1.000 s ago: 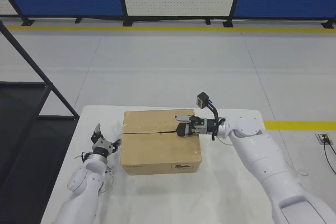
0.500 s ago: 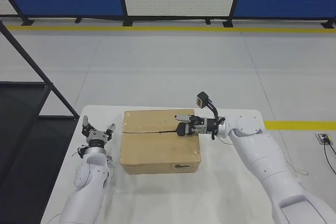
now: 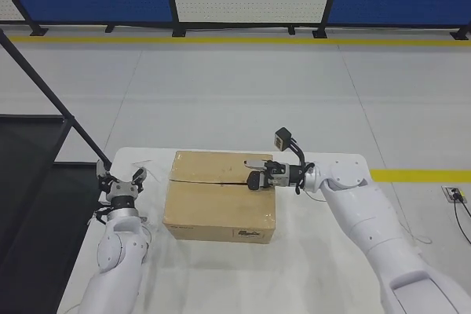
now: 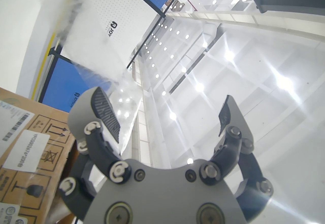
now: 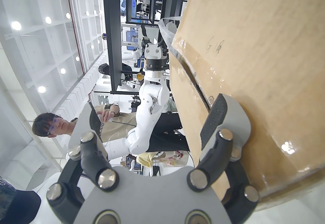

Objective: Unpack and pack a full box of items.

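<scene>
On top of the cardboard box (image 3: 220, 206), the right gripper (image 3: 255, 174) is seen spread open. One finger (image 5: 215, 113) is laid flat against the taped lid just beside the centre seam (image 3: 212, 182), the other is held up off the lid, and nothing is gripped. The flaps are shut, and the box is set in the middle of the white table (image 3: 314, 259). Over by the table's left edge, the left gripper (image 3: 119, 182) is held apart from the box and pointed upward, jaws wide, with nothing clamped between the pads (image 4: 105, 110). A strip of clear film (image 4: 101, 75) is caught trailing between the box's far-left corner and that gripper — whether it is touched by a pad cannot be told.
</scene>
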You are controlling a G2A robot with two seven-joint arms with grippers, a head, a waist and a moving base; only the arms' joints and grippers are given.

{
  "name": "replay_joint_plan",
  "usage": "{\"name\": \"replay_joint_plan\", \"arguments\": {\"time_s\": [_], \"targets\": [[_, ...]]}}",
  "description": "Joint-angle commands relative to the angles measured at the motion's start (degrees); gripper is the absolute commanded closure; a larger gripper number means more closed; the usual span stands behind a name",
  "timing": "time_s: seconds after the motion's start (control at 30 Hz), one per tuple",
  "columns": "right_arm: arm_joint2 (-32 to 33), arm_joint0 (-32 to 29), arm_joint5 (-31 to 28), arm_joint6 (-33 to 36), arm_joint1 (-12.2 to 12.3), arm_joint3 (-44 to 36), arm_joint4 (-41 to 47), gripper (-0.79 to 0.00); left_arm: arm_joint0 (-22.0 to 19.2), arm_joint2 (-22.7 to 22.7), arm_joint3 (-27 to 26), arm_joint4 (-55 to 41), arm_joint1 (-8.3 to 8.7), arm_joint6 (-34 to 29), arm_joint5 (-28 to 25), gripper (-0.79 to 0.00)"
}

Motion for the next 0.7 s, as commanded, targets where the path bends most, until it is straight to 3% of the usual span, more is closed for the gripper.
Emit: {"name": "replay_joint_plan", "arguments": {"time_s": [0.0, 0.13, 0.23, 0.67], "targets": [[0.0, 0.1, -0.2, 0.0, -0.1, 0.2, 0.0, -0.785, -0.5, 0.0, 0.8, 0.7, 0.03, 0.0, 2.3, -0.785], [0.0, 0.3, -0.5, 0.1, -0.2, 0.5, 0.1, -0.785, -2.5, 1.0, 3.9, 0.4, 0.13, -1.5, 12.4, -0.785], [0.1, 0.2, -0.8, 0.0, -0.1, 0.8, 0.1, -0.785, -2.4, 1.2, 5.1, 1.3, 0.25, -3.4, 15.4, -0.785], [0.4, -0.6, -0.9, -0.1, 0.0, 0.0, -0.1, -0.785, -5.2, 0.6, 8.1, 1.2, -0.39, -6.1, 8.1, -0.785]]}}
